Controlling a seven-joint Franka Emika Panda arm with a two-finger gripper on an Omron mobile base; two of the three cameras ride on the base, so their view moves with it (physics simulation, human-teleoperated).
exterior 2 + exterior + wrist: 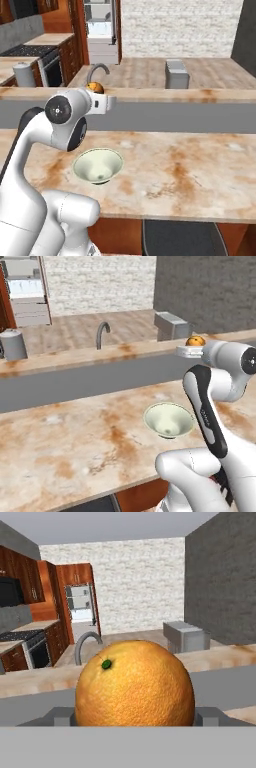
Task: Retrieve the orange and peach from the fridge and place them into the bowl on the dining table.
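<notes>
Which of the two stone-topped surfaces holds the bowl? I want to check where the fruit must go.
The nearer, lower dining table holds the bowl; the higher grey-fronted ledge behind it carries no bowl.

I see bare table (pixel 60 441) all round the bowl (pixel 169 419), open above it. Along the far edge the grey-fronted ledge (pixel 75 381) rises, with a faucet (pixel 101 333) and grey box (pixel 171 325) beyond it. My own arm (pixel 210 416) crowds the near right corner.

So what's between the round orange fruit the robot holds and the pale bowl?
Nothing but bare marbled tabletop and air: in both base views the orange sits well above the greenish-white bowl.
</notes>
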